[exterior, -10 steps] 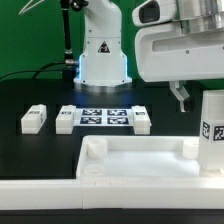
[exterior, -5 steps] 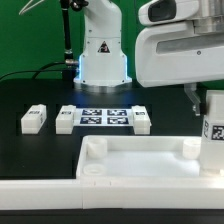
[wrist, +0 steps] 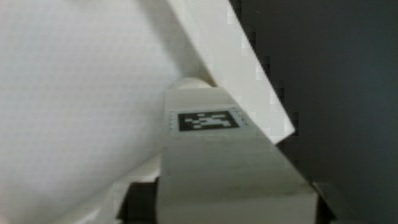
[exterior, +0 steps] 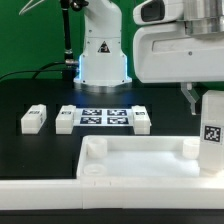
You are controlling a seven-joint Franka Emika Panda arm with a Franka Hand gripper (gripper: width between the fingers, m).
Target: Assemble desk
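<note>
The white desk tabletop (exterior: pixel 140 165) with a raised rim lies in the foreground, a round socket (exterior: pixel 93 148) at its back left corner. My gripper (exterior: pixel 204 100) is shut on a white square leg (exterior: pixel 212 125) with a tag, held upright over the tabletop's front right corner. In the wrist view the leg (wrist: pixel 222 150) fills the space between my dark fingers (wrist: pixel 151 200), with the gripper (wrist: pixel 222 208) over the tabletop (wrist: pixel 89 90). Three more legs lie behind: two at the exterior view's left (exterior: pixel 33 119) (exterior: pixel 66 119), one right of the marker board (exterior: pixel 140 120).
The marker board (exterior: pixel 105 117) lies on the black table between the loose legs. The robot base (exterior: pixel 103 55) stands behind it. A long white bar (exterior: pixel 30 195) runs along the front edge.
The gripper and the held leg shifted slightly toward the exterior view's right, then back left. The leg stays upright at the front right corner. The other parts have not moved.
</note>
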